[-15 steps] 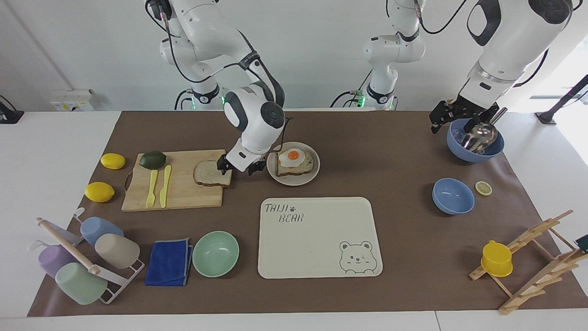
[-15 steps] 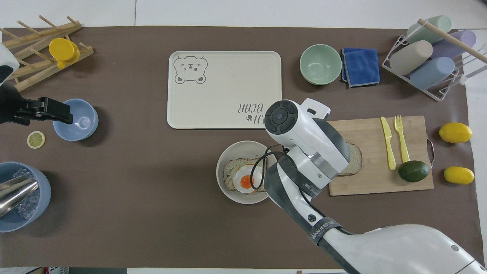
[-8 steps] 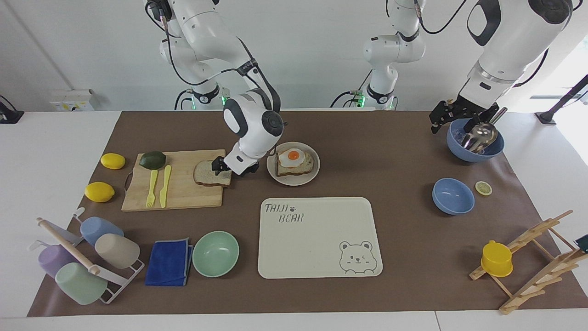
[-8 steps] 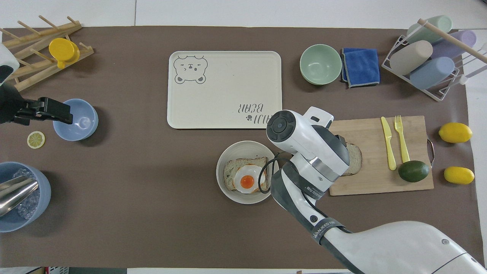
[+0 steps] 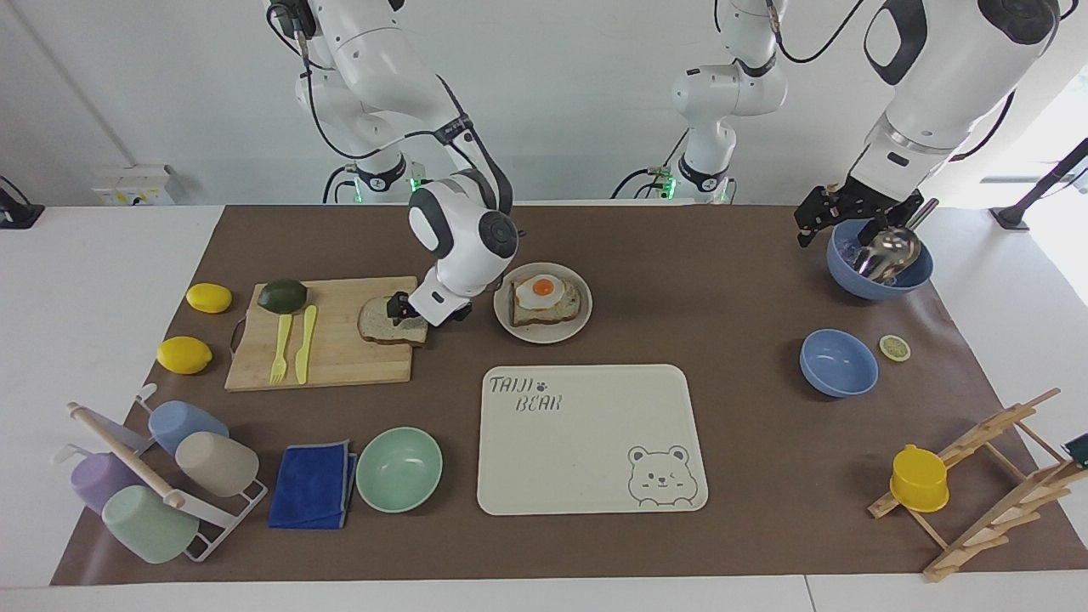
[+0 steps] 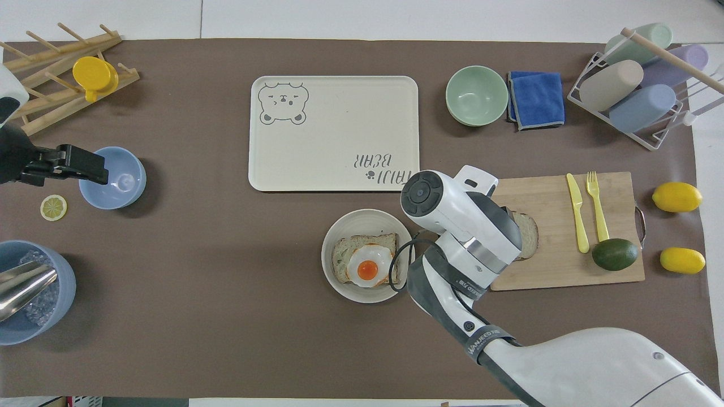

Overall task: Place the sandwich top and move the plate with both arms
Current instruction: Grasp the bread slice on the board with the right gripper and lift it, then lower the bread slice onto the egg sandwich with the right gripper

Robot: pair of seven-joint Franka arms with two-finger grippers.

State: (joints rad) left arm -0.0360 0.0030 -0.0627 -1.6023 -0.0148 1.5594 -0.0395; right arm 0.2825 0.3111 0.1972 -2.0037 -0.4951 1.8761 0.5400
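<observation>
Fingers of the right gripper (image 5: 422, 311) are down at the sandwich top (image 5: 384, 324), at the slice's edge nearest the plate (image 5: 580, 320); whether they are spread or already pinching the crust I cannot tell. Fingers of the left gripper (image 5: 841, 219) cannot be read either; that arm waits at the left arm's end of the table (image 5: 731, 289), over the rim of a small blue bowl.

By size: the table carries the bear tray (image 5: 586, 438), farther from the robots than the plate, then the cutting board (image 5: 340, 361) toward the right arm's end. The slice lies flat on the corner of the board closest to the plate. The plate sits just beside the board and holds toast with a fried egg (image 5: 544, 297).

What matters for the coming move is that the plate lies a short way from the slice, toward the left arm's end, at about the same distance from the robots. The right arm is by far the nearer, so the carry looks like a short sideways lift over the plate rim, once the grip is sure. Overhead, the arm hides most of the slice (image 6: 528, 234).
</observation>
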